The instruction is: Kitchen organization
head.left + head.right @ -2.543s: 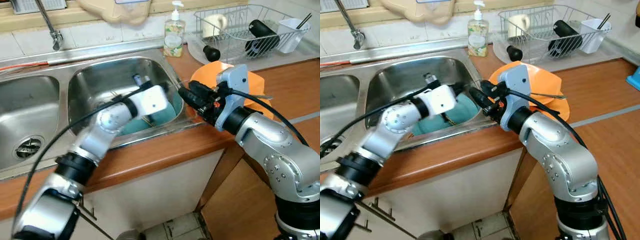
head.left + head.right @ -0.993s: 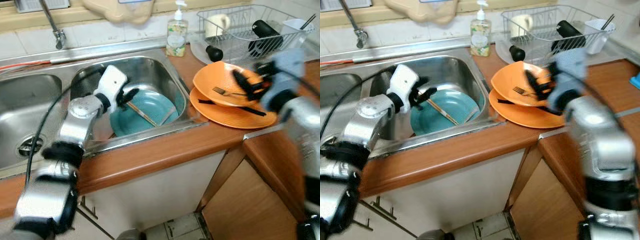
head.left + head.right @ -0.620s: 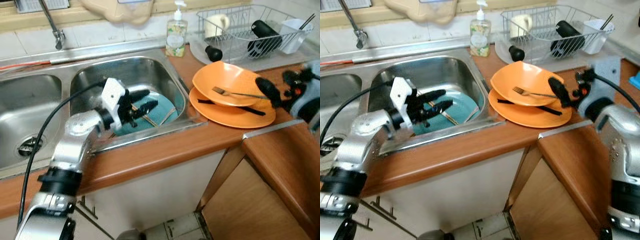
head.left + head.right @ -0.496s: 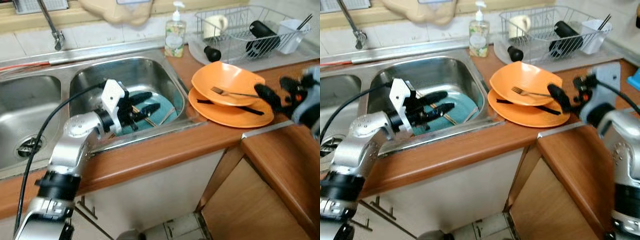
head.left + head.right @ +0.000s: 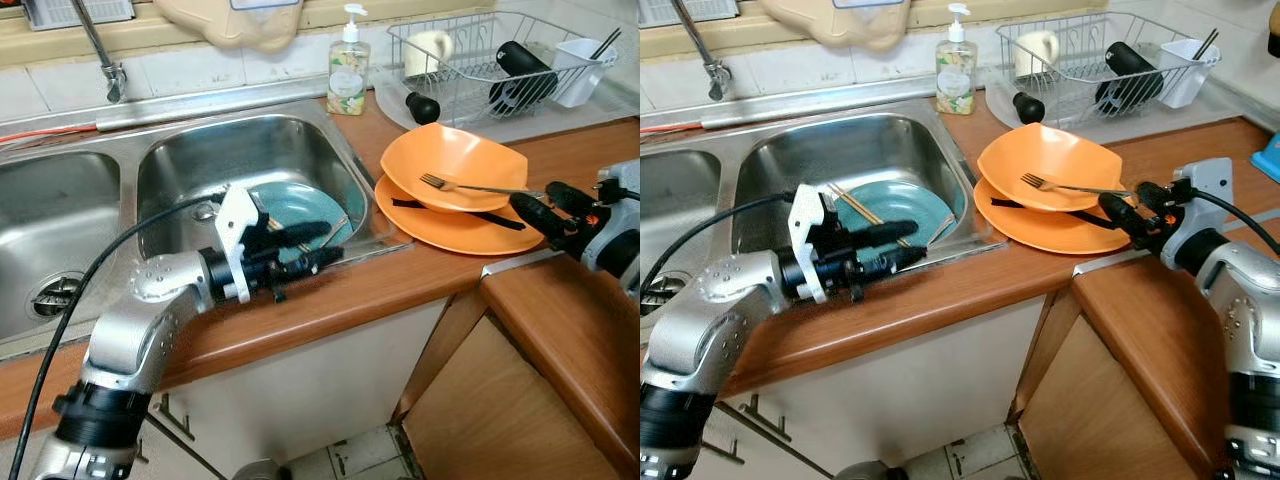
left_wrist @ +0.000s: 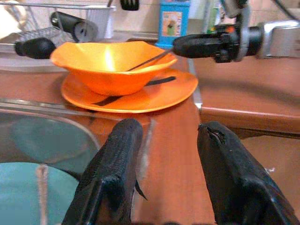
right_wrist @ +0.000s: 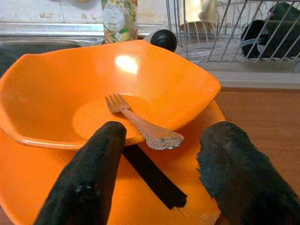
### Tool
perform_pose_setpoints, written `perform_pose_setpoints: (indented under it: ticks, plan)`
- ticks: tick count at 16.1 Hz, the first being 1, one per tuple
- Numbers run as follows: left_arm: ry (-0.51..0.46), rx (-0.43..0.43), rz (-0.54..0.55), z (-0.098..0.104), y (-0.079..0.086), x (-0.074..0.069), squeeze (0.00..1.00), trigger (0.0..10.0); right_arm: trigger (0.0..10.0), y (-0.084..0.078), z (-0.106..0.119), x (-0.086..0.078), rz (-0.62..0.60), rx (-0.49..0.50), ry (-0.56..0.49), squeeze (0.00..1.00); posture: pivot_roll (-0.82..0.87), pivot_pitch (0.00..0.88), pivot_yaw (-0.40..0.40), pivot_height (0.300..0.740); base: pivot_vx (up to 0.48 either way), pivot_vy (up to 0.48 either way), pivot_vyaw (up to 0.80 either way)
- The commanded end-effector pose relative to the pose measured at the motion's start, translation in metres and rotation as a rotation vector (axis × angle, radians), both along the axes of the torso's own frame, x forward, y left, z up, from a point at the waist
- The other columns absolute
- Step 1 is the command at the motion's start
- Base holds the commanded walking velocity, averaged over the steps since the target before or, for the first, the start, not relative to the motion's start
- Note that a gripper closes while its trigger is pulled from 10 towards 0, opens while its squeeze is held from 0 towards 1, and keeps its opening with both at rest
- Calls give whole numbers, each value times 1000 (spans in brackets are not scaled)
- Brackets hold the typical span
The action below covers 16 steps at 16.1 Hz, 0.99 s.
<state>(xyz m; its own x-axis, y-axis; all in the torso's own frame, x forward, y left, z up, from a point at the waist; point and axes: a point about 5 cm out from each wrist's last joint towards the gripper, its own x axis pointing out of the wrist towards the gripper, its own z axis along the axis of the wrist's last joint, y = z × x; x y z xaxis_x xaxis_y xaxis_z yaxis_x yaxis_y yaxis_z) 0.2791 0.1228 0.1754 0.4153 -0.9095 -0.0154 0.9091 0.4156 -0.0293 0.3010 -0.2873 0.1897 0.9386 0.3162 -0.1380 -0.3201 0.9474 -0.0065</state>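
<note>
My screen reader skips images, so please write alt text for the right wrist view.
The right tool, open, hovers at an orange bowl holding a fork, stacked on an orange plate with a black utensil between. A dish rack stands behind.

Sink [image 5: 330,150] left, plate [image 5: 290,205] with chopsticks [image 5: 855,205] inside. Counter [image 5: 590,165] right: bowl [image 5: 450,160] on plate [image 5: 470,230], fork [image 5: 470,186] in bowl. Dish rack [image 5: 480,60] behind.

The left gripper [image 5: 315,247] covers the near part of the teal plate [image 5: 290,205] lying in the sink basin [image 5: 190,160]. The orange plate [image 5: 455,232] is partly hidden beneath the orange bowl [image 5: 450,165]. A black utensil [image 7: 152,176] on that plate has its middle tucked out of sight under the bowl.
</note>
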Motion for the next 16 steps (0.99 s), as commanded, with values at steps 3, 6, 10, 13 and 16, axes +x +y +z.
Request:
perform_pose_setpoints:
  ticks: [3,6,10,13,16]
  plan:
    - [2,-2,-9,5,-3,-4,0,10000,0,5,3,4,50,13,-26,0,-64,0,61,740,0,0,0]
    - [11,-2,-10,6,-3,-8,0,10000,0,9,0,3,102,33,-22,0,-63,0,63,740,0,0,0]
    - [13,-6,-5,8,-4,-8,0,10000,0,13,-4,0,152,27,-1,0,-61,0,61,740,0,0,0]
    - [14,-5,-1,8,-5,-9,0,10000,0,14,-4,-1,156,22,1,0,-61,0,61,740,0,0,0]
    - [6,1,11,9,-4,-7,0,10000,0,12,7,0,139,23,-40,0,-62,0,62,740,0,0,0]
